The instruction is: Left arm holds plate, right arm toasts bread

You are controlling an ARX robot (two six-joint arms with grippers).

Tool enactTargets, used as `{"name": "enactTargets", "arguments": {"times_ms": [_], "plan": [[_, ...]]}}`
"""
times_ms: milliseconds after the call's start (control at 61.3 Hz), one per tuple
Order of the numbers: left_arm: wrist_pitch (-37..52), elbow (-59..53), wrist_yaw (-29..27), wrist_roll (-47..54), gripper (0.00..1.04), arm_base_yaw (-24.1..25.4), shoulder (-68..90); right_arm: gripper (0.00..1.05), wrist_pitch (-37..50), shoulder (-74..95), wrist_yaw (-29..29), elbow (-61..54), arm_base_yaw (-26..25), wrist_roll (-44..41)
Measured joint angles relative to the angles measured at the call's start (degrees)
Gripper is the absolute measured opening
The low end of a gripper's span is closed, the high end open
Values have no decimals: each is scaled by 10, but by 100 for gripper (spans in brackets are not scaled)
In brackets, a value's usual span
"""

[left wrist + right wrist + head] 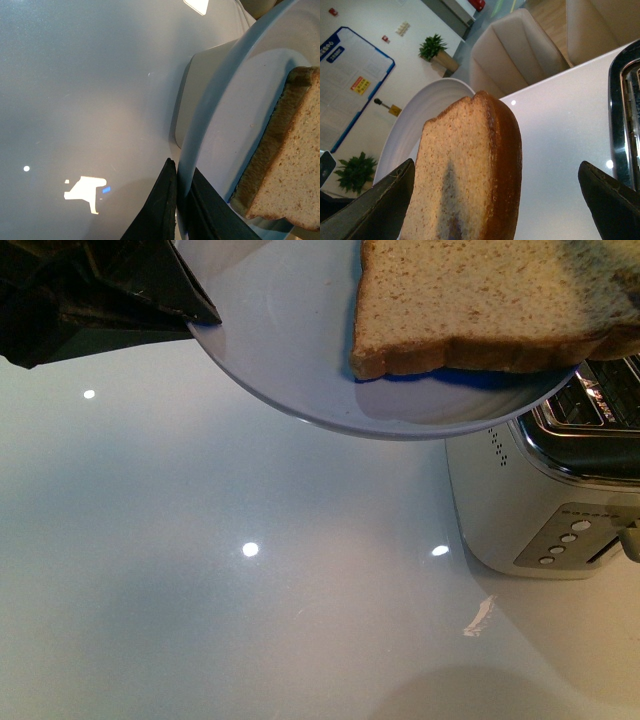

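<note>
My left gripper (pixel 196 308) is shut on the rim of the pale blue-grey plate (pixel 290 350) and holds it in the air, tilted, above the white table. In the left wrist view the two dark fingers (pixel 162 210) clamp the plate rim (pixel 210 115). The bread (pixel 480 300), tan with a brown crust, lies on the plate, its edge over the plate's right side; it also shows in the left wrist view (pixel 287 175). My right gripper (pixel 497 210) is open around the bread (pixel 465 170), close to one finger and well apart from the other. The plate (pixel 420 112) lies behind the bread.
A silver toaster (pixel 550 500) with open slots and front buttons stands on the table at the right, just under the plate's edge; its chrome top also shows in the right wrist view (pixel 622 115). Beige chairs (pixel 515 45) stand beyond the table.
</note>
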Motion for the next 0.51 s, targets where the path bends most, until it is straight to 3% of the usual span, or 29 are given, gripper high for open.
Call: {"name": "enactTargets", "arguments": {"times_ms": [294,506], "plan": [[0,0,1,0,3,0,0,95,0,0,-7,-2,16,0],[0,0,0,0,3,0,0,61,0,0,-7,-7,17,0]]}}
